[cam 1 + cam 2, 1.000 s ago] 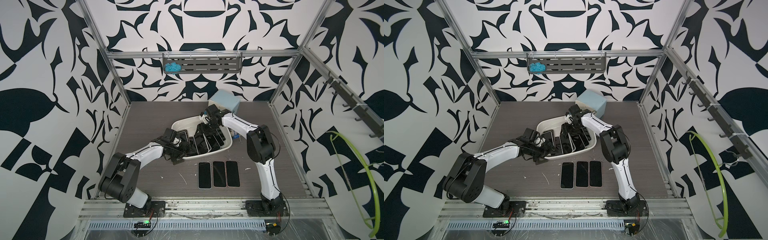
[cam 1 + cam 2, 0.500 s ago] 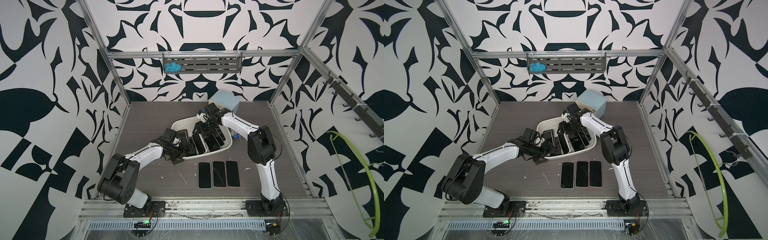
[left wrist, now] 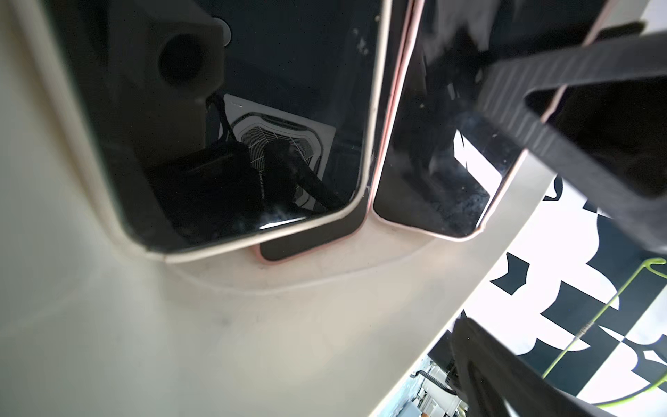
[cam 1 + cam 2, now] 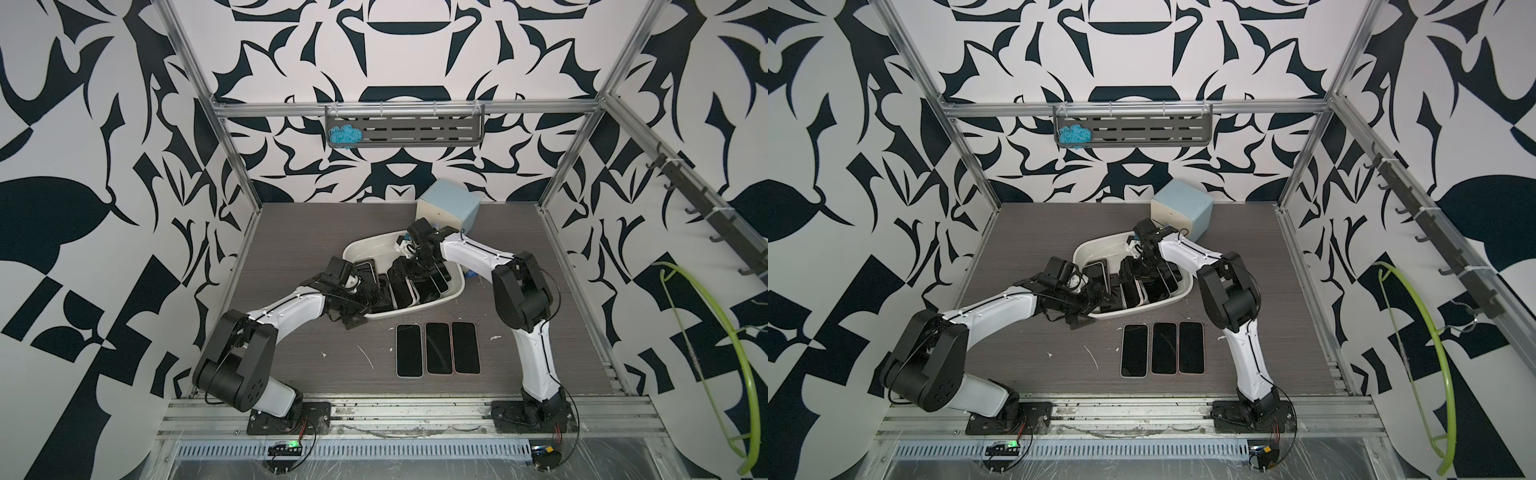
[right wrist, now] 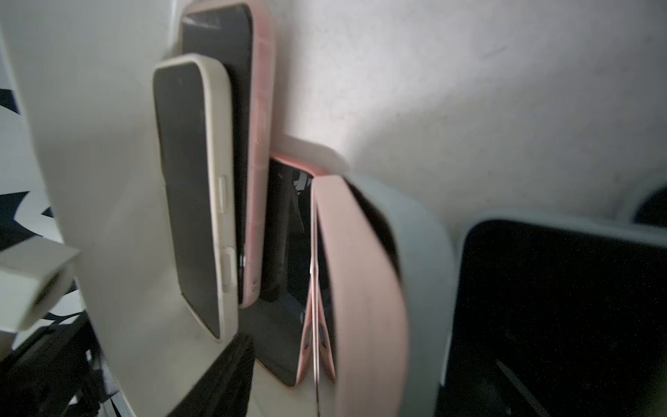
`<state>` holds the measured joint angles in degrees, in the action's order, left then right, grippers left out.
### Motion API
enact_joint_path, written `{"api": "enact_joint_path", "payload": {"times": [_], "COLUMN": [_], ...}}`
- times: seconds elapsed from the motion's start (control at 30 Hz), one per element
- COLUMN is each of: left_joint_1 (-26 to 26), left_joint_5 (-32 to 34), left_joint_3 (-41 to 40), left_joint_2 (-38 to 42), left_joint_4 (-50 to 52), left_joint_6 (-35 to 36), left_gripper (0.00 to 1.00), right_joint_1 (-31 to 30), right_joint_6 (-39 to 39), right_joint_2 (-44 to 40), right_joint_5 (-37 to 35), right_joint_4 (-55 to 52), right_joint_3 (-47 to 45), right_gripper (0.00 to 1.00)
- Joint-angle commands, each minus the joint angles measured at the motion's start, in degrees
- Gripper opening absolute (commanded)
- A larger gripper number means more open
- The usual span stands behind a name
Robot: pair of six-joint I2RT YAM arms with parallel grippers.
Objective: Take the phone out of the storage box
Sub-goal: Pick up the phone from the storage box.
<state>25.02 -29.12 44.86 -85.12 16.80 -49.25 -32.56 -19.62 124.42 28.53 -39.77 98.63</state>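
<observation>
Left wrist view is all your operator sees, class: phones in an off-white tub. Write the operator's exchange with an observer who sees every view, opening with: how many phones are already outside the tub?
Observer: I count three phones out, lying side by side, screens up, on the table in front of the storage box.
Operator: Where is the other arm working?
Observer: The right gripper is down inside the box, among the packed phones. Whether it grips one I cannot tell.
Operator: Anything behind the box?
Observer: A small cabinet with a pale blue top stands just beyond the box's far end, close to the right arm's wrist.
</observation>
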Motion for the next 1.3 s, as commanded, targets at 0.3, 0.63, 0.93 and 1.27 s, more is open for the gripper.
{"api": "enact_joint_path", "payload": {"times": [0.3,0.63,0.93,1.27], "left_joint_1": [-0.27,-0.27,-0.34,-0.66], "left_joint_5": [1.39,1.70,2.20,4.10], "left_joint_3": [-0.36,-1.05,-1.40,1.04], "left_joint_2": [2.94,3.54,4.69,10.93], "left_joint_4": [0.01,1.32,1.32,4.83], "left_joint_6": [0.74,1.81,1.84,3.61], "left_gripper": [1.00,1.00,1.00,1.00], "right_joint_1": [-0.52,-0.41,-0.37,-10.57], "right_joint_6": [1.71,1.15,-0.82,-1.30], "right_joint_2": [-0.72,6.82,2.51,5.07], "right_joint_5": [-6.31,-4.70,-15.37,-37.50], "right_joint_4": [-3.07,-7.04,-16.34,-26.93], "right_joint_3": [12.27,24.23,17.59,21.03], "right_gripper": [0.62,0.63,0.73,0.89]}}
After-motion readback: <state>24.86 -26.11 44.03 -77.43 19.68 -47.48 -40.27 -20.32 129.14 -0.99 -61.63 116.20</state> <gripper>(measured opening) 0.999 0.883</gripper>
